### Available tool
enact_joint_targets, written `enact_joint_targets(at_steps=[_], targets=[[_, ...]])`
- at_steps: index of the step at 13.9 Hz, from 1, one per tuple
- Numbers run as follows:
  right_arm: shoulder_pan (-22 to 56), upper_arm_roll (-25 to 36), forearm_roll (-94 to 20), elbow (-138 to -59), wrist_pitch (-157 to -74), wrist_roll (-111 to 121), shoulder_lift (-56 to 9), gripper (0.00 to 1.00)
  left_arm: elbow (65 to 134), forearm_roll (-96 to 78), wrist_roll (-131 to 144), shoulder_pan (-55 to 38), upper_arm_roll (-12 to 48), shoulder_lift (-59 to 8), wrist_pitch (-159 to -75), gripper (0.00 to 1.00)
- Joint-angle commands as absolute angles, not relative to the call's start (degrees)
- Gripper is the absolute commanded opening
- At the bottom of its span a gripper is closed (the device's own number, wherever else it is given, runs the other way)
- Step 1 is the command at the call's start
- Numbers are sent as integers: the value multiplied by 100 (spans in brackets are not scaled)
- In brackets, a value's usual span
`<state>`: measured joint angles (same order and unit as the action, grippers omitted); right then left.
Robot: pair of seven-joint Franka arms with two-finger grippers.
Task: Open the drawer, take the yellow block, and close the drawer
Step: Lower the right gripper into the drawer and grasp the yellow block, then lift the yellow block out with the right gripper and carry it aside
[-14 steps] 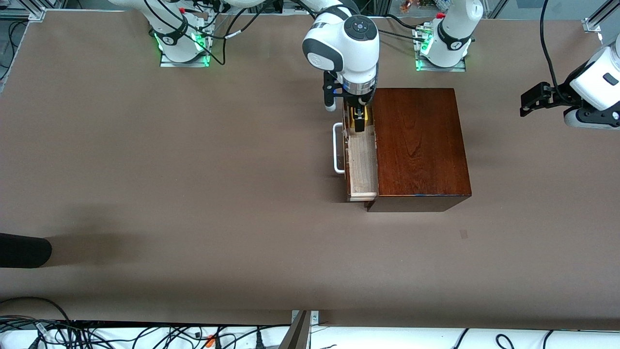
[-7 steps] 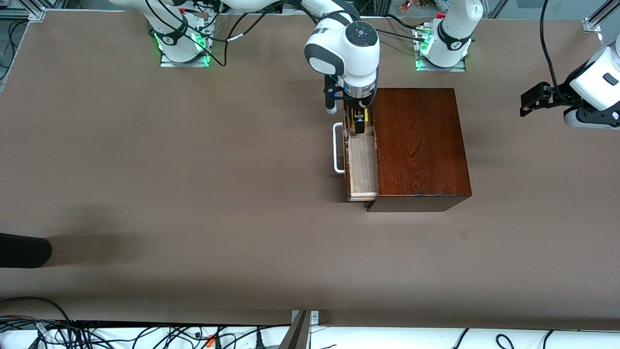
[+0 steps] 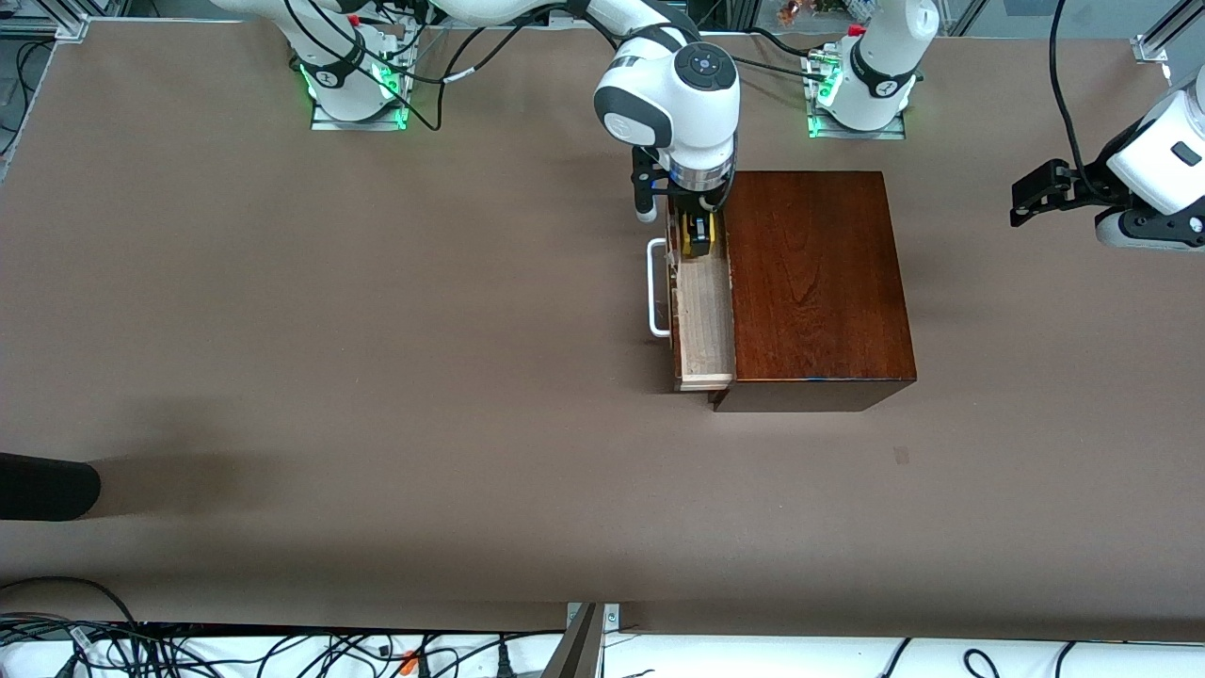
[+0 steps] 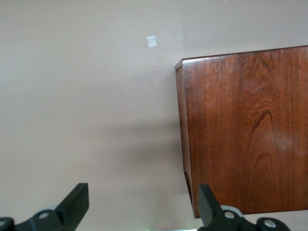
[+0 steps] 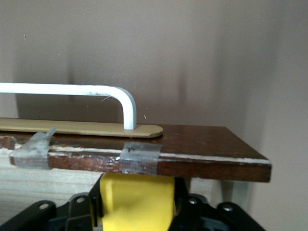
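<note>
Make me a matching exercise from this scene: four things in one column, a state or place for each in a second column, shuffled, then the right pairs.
1. drawer
2. yellow block
3. right gripper
4. left gripper

A. open, in the air, waiting
B. pulled out of the wooden box
C. clamped between fingers
D. shut, down in the drawer

Pairs: 1-B, 2-C, 3-D, 4-A
</note>
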<state>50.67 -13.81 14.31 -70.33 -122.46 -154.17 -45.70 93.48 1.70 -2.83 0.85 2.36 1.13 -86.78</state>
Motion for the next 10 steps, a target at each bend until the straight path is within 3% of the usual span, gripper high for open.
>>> enact_joint_targets(at_steps=[1, 6, 10], targets=[[5089, -1336, 1521, -6847, -11981, -15478, -4492, 1, 9343, 44, -325, 132, 272, 158, -8622, 100], [4992, -1477, 1249, -5767, -10619, -15329, -4246, 1, 9343, 44, -325, 132, 272, 158, -8622, 100], [4607, -1441, 906, -5932, -10058, -13700, -3561, 0, 9343, 44, -325, 132, 281, 158, -8613, 100]])
